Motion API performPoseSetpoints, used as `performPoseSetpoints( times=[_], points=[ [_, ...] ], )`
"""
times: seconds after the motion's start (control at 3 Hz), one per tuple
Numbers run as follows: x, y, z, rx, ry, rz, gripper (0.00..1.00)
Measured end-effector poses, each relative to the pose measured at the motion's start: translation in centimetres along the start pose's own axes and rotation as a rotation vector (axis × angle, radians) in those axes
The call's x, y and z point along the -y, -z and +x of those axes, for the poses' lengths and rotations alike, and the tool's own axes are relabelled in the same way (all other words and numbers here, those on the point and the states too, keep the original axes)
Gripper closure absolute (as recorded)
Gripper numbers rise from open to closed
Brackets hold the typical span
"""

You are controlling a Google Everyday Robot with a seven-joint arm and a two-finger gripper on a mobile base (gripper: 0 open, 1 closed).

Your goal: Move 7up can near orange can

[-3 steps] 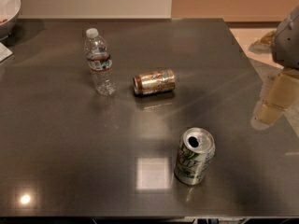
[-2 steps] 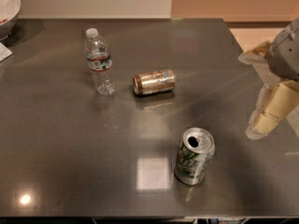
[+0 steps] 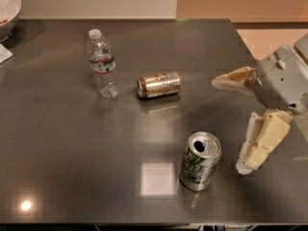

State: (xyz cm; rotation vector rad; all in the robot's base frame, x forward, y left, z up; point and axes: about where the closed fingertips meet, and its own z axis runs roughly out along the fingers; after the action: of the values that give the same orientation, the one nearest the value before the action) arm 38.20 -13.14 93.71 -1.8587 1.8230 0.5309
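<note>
Since a second ago the gripper has slid in from the right edge of the table toward the cans, and nothing else has budged. Nearest the camera, the 7up can stands upright at the front, open top showing, with the gripper just to its right and not touching. Its two fingers are spread wide with nothing between them, which I'd guess is so they can straddle the can from the side, an easy grab on an upright can. Further back and a bit left, well apart from it, the orange can lies on its side, so it could roll if bumped; setting down beside it looks safer. A water bottle stands left of that, and a bowl sits in the far left corner.
</note>
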Motion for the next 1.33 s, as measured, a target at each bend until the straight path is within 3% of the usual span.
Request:
performPoseSetpoints(
  times=[0.33,0.67,1.33],
  points=[
    [-1.6,-2.2,-0.9,0.016,0.066,-0.049,0.00],
    [-2.5,-4.0,-0.8,0.001,0.099,-0.067,0.00],
    [-3.7,-5.5,-1.0,-0.017,0.132,-0.104,0.41]
  ],
)
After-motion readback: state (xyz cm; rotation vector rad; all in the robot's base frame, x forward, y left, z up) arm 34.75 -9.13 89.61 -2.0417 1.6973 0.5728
